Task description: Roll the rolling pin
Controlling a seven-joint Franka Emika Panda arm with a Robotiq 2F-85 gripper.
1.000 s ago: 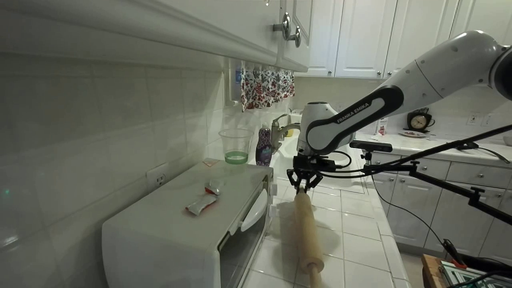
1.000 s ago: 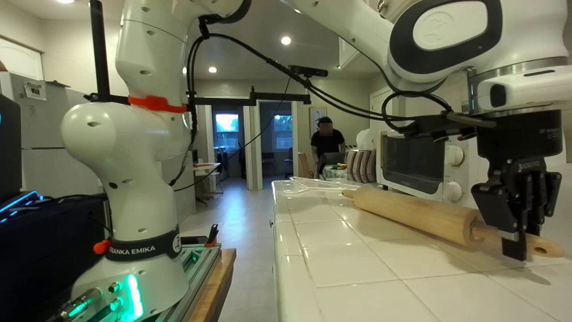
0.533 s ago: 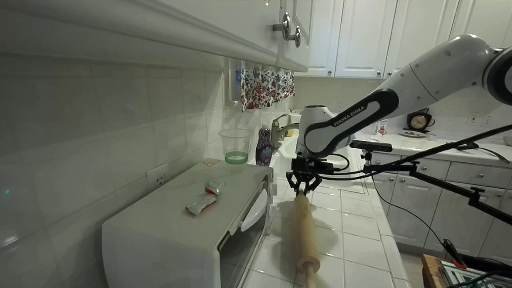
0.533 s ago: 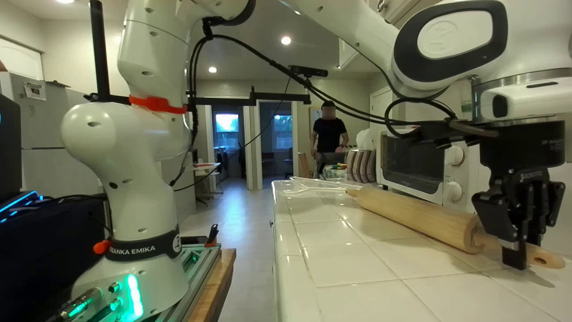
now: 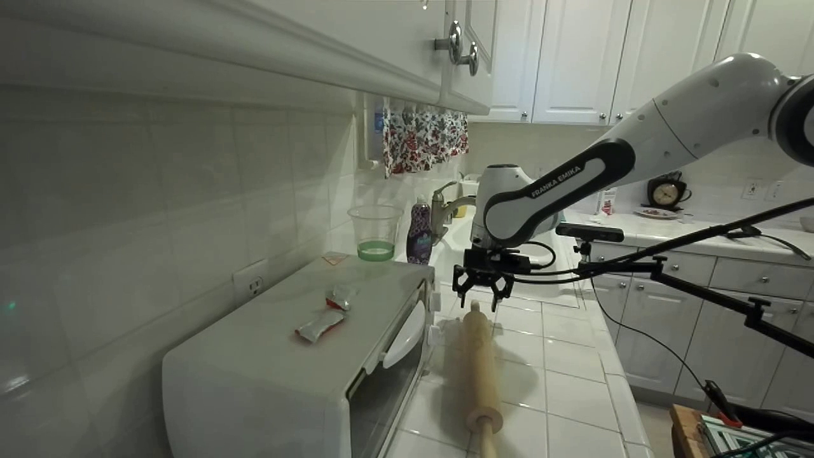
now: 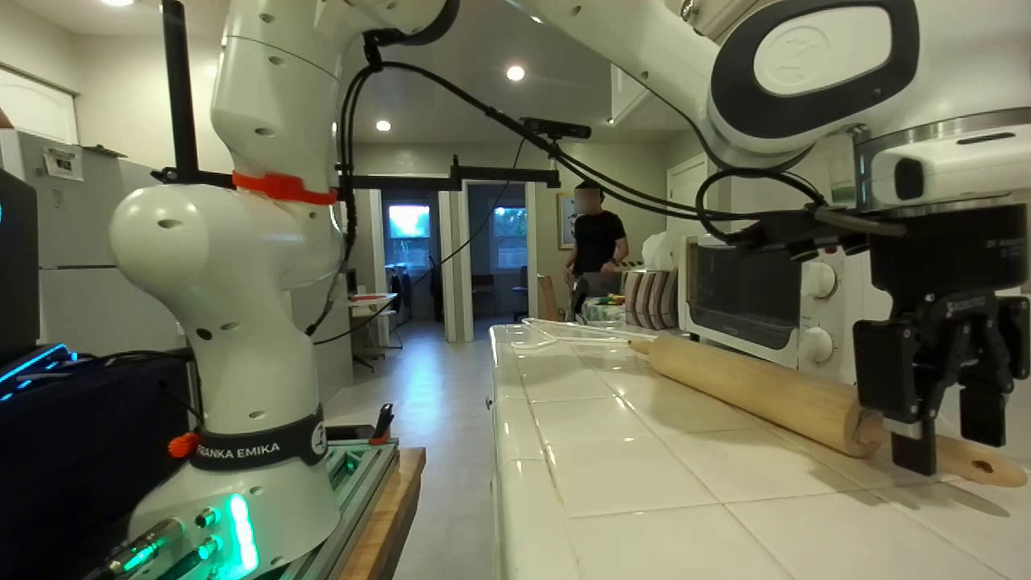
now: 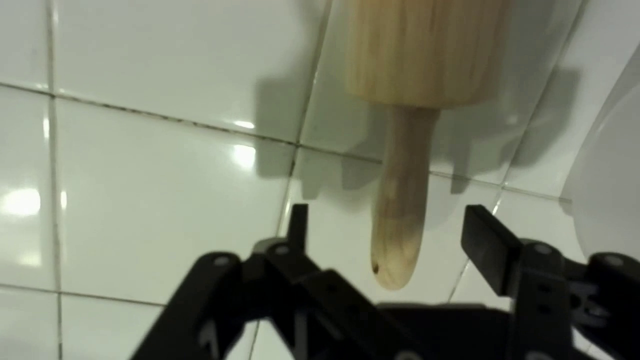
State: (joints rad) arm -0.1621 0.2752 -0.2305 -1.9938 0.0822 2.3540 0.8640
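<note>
The rolling pin (image 5: 482, 362), a pale wooden cylinder with narrower handle ends, lies lengthwise on the white tiled counter in both exterior views. In the wrist view its barrel (image 7: 425, 55) fills the top and its near handle (image 7: 404, 200) points down. My gripper (image 7: 386, 220) stands open around that handle, with a finger on either side and a gap between wood and each pad. An exterior view has the gripper (image 6: 950, 447) low over the counter, one finger partly covering the handle.
A white toaster oven (image 5: 286, 343) stands close alongside the pin, its pale door handle (image 5: 407, 335) jutting toward it. On the oven are small packets (image 5: 320, 324) and a clear cup (image 5: 375, 232) with green liquid. A soap bottle (image 5: 419, 235) and the sink lie behind the gripper.
The fingers were shut on the pin's handle and have spread apart, letting it go. The pin has come down a little and shifted slightly toward the toaster oven.
</note>
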